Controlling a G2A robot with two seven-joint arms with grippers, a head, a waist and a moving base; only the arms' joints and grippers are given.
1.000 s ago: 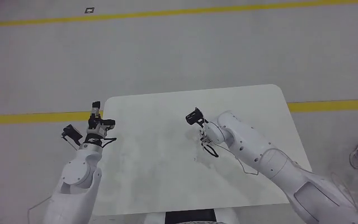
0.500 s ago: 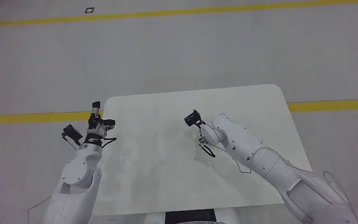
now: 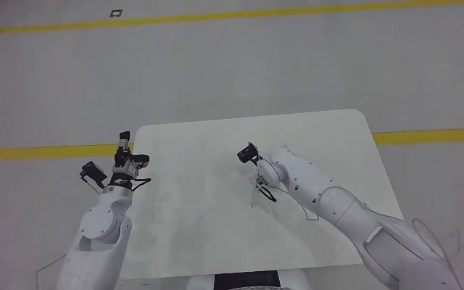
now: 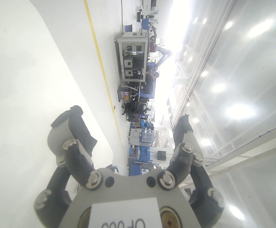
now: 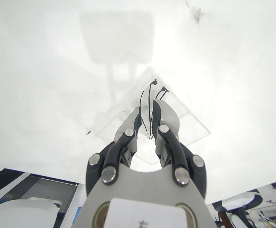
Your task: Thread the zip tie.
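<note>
Several black zip ties [image 5: 149, 97] lie in a clear, flat tray [image 5: 194, 127] on the white table [image 3: 196, 217]. My right gripper [image 5: 146, 108] points down at them near the table's middle, where the top view shows the right gripper [image 3: 257, 190] too. Its fingers stand a narrow gap apart, and one tie runs between the pads without being pinched. The heads of two ties [image 5: 154, 82] show just past the fingertips. My left gripper [image 4: 129, 121] is open wide and holds nothing. It hangs off the table's left edge, pointing away, as the left gripper [image 3: 107, 154] in the top view.
A small white scrap [image 5: 197, 11] lies on the table beyond the tray, and a tiny dark speck [image 5: 88, 132] lies to the left of the tray. A yellow floor line [image 3: 43, 152] runs behind the table.
The right arm has shifted slightly to the left over the table. The left arm has kept still.
</note>
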